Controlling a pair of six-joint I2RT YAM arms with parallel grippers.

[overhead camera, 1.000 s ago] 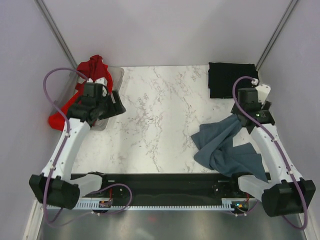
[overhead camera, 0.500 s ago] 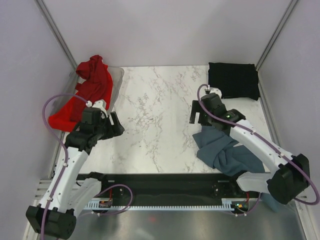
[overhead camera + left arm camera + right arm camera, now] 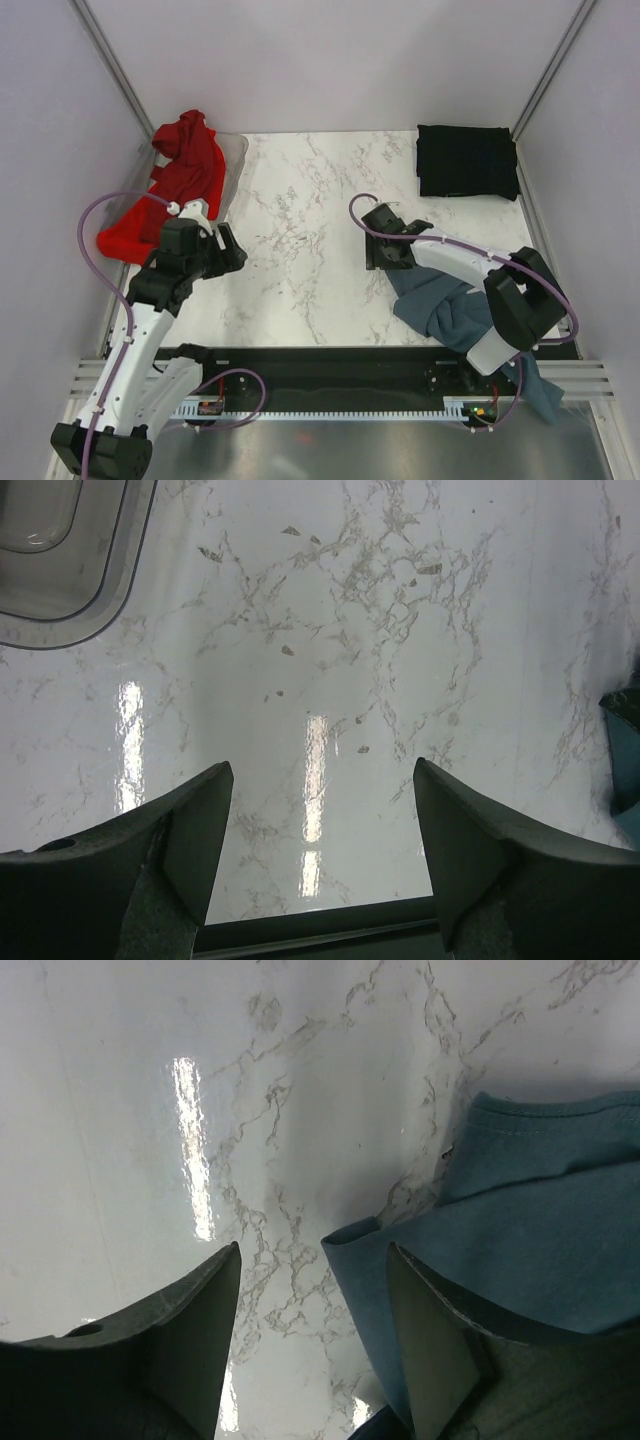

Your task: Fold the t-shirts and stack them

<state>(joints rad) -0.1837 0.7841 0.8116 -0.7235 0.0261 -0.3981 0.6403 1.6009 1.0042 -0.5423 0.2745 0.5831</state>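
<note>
Step in hand, as we judge it: seize the blue-grey shirt (image 3: 432,302) by its edge so that it can be spread flat for folding. This shirt lies crumpled at the near right of the bench (image 3: 310,200), part of it hanging over the near edge. The black shirt (image 3: 467,160) lies folded flat in the far right corner. The red shirt (image 3: 185,170) is heaped, unfolded, over the clear bin (image 3: 110,600) at the far left.

The right claw (image 3: 313,1250) sits low at the left border of the blue-grey heap. Its jaws stand apart, grasping nothing. In the wrist view a rolled corner of hem lies in the gap, close to the finger on the right of that view. The left claw (image 3: 322,770) is likewise released and empty, over bare bench near the bin and well apart from the blue-grey cloth.

To do this step well, we recommend:
1. Shift the right claw slightly toward the cloth, so the hem sits mid-gap
2. Lower until the tips touch the bench, then close on a single layer; a doubled fold will hinder spreading
3. Bring the left claw to a second point on the same hem before lifting
4. Draw the cloth toward the middle of the bench, so the overhanging part does not snag on the near edge
</note>
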